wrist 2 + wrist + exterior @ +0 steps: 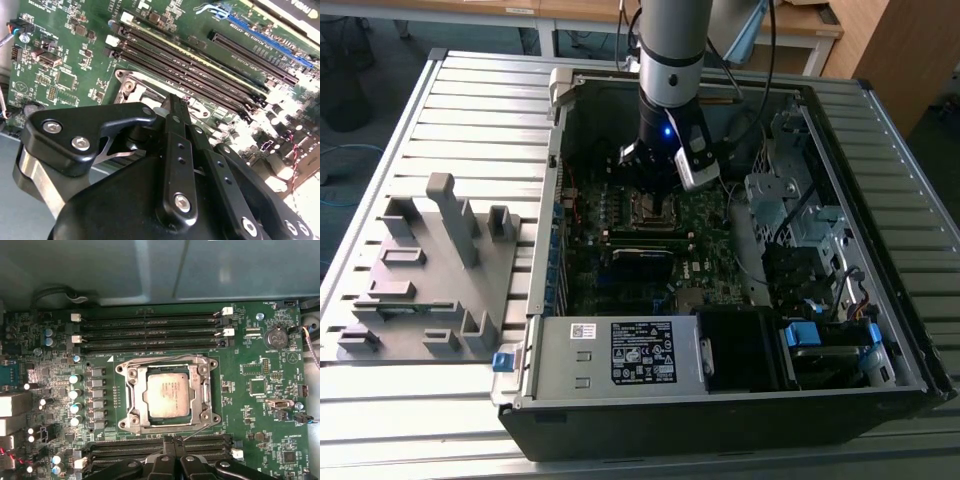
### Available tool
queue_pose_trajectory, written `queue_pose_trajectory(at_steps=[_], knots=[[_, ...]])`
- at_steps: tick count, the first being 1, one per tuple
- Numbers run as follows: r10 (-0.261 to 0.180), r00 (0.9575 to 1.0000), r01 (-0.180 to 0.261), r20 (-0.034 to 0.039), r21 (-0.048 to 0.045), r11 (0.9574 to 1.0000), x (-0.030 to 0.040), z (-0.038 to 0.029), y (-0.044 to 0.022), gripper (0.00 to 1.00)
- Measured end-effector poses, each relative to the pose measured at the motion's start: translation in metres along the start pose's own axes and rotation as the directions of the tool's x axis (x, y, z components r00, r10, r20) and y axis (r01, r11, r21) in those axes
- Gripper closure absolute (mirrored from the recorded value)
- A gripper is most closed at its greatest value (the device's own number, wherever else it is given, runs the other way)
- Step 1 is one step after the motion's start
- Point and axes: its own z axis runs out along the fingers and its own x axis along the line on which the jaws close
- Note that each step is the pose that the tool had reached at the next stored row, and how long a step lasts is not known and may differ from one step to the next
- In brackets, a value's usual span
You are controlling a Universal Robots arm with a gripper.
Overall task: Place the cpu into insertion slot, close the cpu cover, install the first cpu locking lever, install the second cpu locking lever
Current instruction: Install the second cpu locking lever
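hovering low over the motherboard, the tool (665,178) sits inside the open computer case (740,400) in the exterior view, in the upper middle of the frame, right above the insertion slot (655,208). in both wrist views its black fingers (172,117) come together to a narrow tip with nothing seen between them, so the tool reads as clenched and empty; in the first wrist view the fingertips (170,444) show at the bottom centre of the frame, just below the socket.

the cpu (168,395) lies flat in the insertion slot (168,396) at the centre of the first wrist view, its dull silver top showing through the window of the cpu cover (136,392), which lies down around it as a silvery frame. thin wire levers (150,361) run along the socket's upper and lower edges; whether they are latched i cannot tell.

long black memory slots (150,330) run across the board above the socket, and more lie below it beside the fingertips. the green motherboard (260,390) spreads around them. in the exterior view a grey fixture block (420,270) rests on the slatted bench (380,410) at the left of the frame, well apart from the case.
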Motion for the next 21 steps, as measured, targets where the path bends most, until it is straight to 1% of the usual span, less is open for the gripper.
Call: queue_pose_trajectory(at_steps=[7,16,18,21], knots=[[0.000,1.0000,0.000,0.0081,-0.0006,1.0000,0.0085,0.0010,-0.0012,0.90],[0.000,0.9999,0.000,0.0147,-0.0010,1.0000,0.0151,0.0015,-0.0068,0.90],[0.000,0.9999,0.000,0.0167,-0.0012,1.0000,0.0175,0.0028,-0.0073,0.90],[0.000,0.9998,0.000,0.0176,-0.0012,1.0000,0.0198,0.0054,-0.0083,0.90]])
